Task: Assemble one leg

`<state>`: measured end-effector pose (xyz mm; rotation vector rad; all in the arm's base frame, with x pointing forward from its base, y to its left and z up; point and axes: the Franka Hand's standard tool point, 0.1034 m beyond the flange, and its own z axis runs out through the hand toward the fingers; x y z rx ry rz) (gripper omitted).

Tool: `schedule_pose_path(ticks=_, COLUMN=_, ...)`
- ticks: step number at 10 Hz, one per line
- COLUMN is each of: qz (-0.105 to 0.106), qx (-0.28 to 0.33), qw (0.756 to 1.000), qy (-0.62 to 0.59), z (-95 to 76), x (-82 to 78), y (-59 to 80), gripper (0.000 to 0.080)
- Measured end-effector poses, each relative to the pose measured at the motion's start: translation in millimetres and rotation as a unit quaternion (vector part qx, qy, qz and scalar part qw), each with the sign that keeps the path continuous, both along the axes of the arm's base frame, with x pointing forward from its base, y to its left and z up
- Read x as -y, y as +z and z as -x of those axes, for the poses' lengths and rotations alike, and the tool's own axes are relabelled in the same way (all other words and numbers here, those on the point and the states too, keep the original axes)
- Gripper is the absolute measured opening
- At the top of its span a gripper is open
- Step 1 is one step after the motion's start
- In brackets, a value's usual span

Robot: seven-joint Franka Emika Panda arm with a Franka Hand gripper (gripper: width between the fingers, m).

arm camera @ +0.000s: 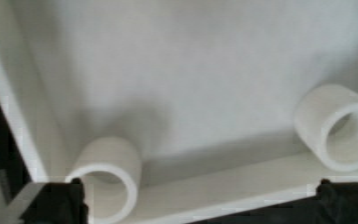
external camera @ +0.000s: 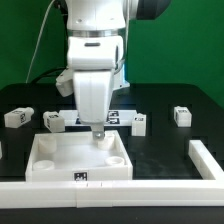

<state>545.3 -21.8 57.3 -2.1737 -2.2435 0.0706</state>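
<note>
Several small white legs with black-and-white tags lie on the black table behind the tray: one at the far left point(external camera: 17, 117), one nearer point(external camera: 54, 122), one right of the arm point(external camera: 139, 122) and one further right point(external camera: 181, 115). The large white square tray point(external camera: 100, 172) lies in front. My gripper point(external camera: 97, 130) hangs over the tray's far side, open and empty. In the wrist view the gripper point(arm camera: 197, 203) has its dark fingertips point(arm camera: 51, 200) wide apart above the tray floor point(arm camera: 194, 90), beside two round corner sockets point(arm camera: 105, 178) point(arm camera: 339, 125). Part of one leg shows at the lower left edge in the wrist view.
The marker board point(external camera: 122, 117) lies behind the gripper, partly hidden by the arm. A white L-shaped fence runs along the table's front point(external camera: 120, 192) and up the exterior view's right point(external camera: 206, 160).
</note>
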Motion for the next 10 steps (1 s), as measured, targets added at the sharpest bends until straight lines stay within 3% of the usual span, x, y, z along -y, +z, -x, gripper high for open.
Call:
schedule_pose_path(ticks=6, qz=0.004, qx=-0.003, qw=1.0, qy=0.012, z=4.2, x=4.6, y=-4.0, gripper=0.065)
schedule_pose_path(ticks=8, qz=-0.001, qx=-0.005, qw=1.0, qy=0.026, z=33.5, x=11.1, y=-14.0, gripper=0.065)
schedule_pose_path(ticks=10, qz=-0.004, qx=-0.019, qw=0.999, qy=0.032, z=52.6, x=18.5, y=-22.8, gripper=0.065)
